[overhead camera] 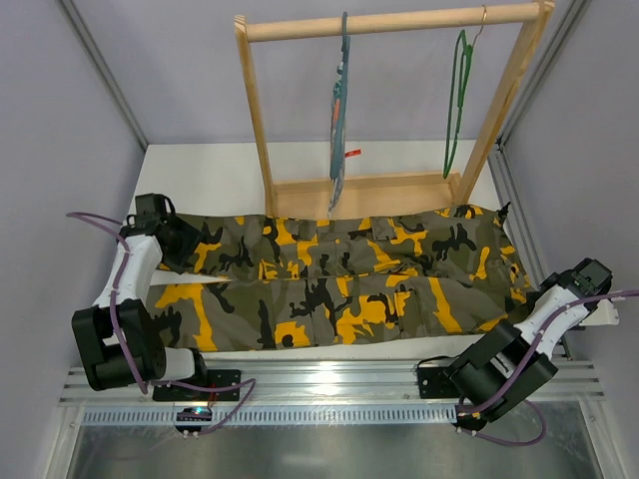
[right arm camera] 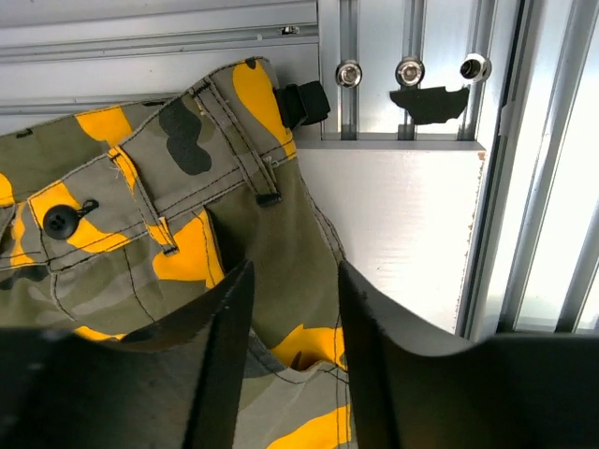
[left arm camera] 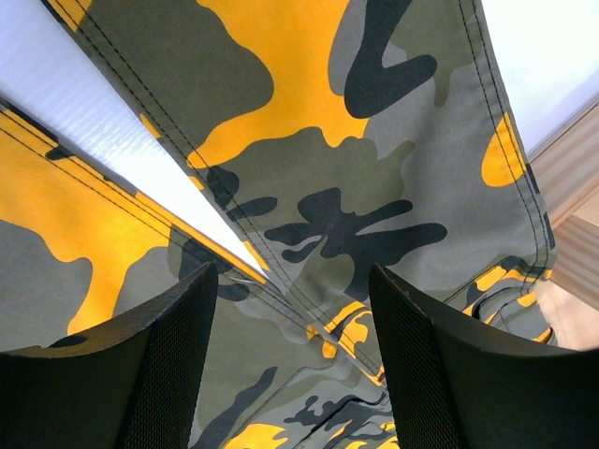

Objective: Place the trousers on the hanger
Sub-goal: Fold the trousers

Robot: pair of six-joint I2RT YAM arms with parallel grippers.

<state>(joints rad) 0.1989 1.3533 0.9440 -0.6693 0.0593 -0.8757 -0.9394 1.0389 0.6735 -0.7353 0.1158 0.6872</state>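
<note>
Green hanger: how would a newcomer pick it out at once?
Find the wooden rack at the table's far edge. At the right end of its top rail hangs the green hanger, thin bare wire; the only other thing hanging there is a striped cloth.

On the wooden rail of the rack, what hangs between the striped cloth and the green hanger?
Nothing hangs there. In the top view, the rail is bare between the striped cloth and the green hanger.

Much of trousers (left arm camera: 309, 215) beyond wrist-view edges
</note>
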